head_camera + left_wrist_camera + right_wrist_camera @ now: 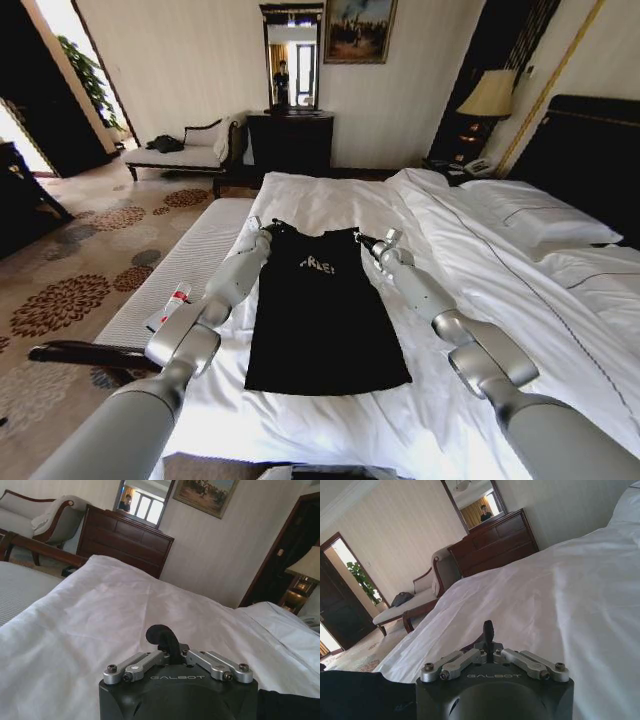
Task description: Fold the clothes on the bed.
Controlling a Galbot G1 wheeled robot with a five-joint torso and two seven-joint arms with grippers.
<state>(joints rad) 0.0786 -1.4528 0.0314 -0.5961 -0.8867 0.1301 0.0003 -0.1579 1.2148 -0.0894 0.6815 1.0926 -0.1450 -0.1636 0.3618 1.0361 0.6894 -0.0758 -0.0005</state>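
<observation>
We reach both arms across the bed (330,200), the left gripper (272,228) at one shoulder of the black T-shirt (325,320) and the right gripper (366,242) at the other, the shirt's top held up between them and only its lower part lying on the white duvet. Each wrist view shows the fingers drawn together to a single dark tip (left gripper (165,639), right gripper (488,632)), so we read both as clenched; black cloth is pinched in them, showing at the tips. The shirt runs lengthwise away from us: its collar end, with the white lettering just behind the grippers, points toward the dark dresser (290,140) at the far wall, and its hem lies nearest our body, well back along both forearms. Its long axis lines up with our reach, and the shirt is spread out at its full width. We judge this to be the spreading out before any fold, with the top edge taken. The next move, as we see it, calls for both grippers to lower the shoulders evenly and lay the shirt flat on the bed, keeping level so the cloth settles square instead of skewing or dragging the duvet with it.
</observation>
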